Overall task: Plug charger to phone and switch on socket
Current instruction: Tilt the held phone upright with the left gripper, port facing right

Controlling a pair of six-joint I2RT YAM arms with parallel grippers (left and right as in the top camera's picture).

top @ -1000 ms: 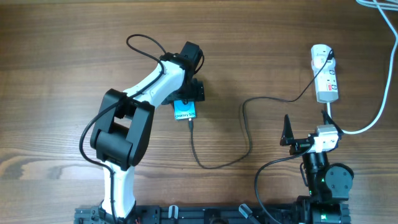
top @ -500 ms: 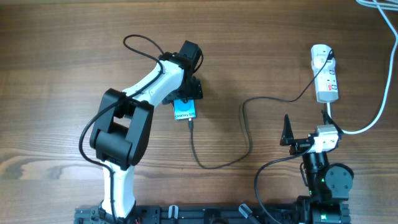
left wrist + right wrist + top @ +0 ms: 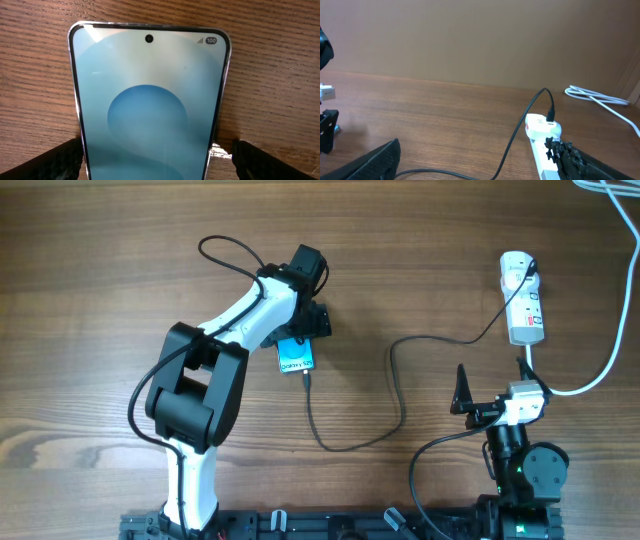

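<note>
Near right, the right arm sits folded over its base, the right fingers (image 3: pixel 462 390) spread wide and empty. The charger (image 3: pixel 398 395) loops across the worktop (image 3: pixel 100 260), its tip at the near end of the phone (image 3: pixel 296 358). The left arm reaches out bent, the left fingers (image 3: pixel 50 160) wide apart astride the phone, not clamping it. The socket (image 3: pixel 522 300) lies far right.
</note>
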